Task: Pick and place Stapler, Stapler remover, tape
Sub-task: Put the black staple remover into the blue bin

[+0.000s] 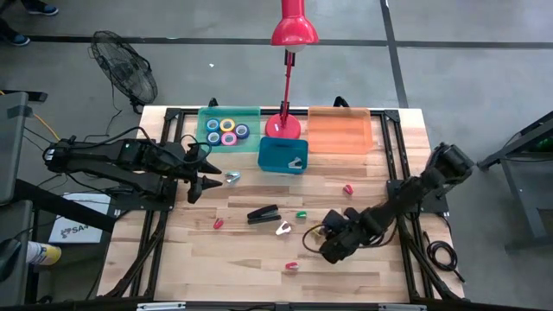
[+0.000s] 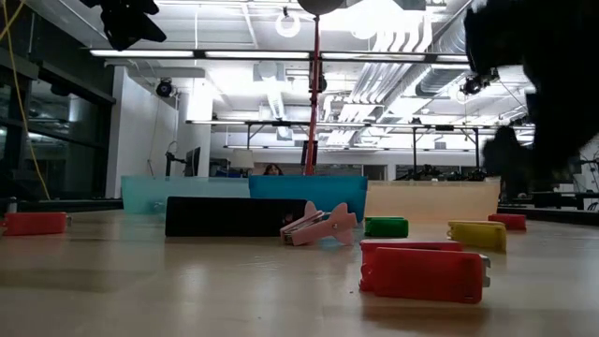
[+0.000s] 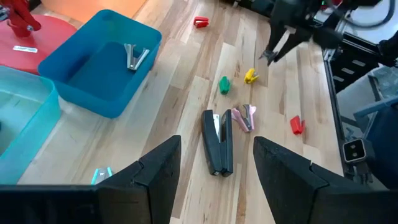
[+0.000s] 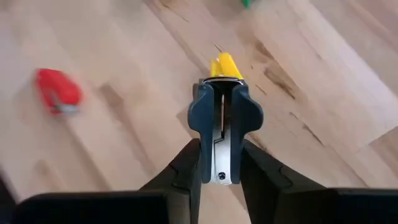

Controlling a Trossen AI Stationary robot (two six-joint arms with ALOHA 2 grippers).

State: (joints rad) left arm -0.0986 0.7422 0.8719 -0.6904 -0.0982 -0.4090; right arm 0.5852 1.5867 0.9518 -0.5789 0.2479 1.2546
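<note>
The right gripper [image 4: 221,93] was low over the wooden table [image 1: 363,268], its fingers pressed together, pinching a dark blue-grey stapler remover [image 4: 225,66]. The left gripper [image 1: 197,181] hung half open near the blue plastic bin [image 1: 282,155]. The long black stapler [image 1: 263,213] lay mid-table beside a pink stapler remover [image 1: 283,229]. The coloured tape rolls [image 1: 227,131] sat in the teal tray [image 1: 246,113].

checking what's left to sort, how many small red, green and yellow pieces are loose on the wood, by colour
red pieces: 3
green piece: 1
yellow piece: 1
total: 5
</note>
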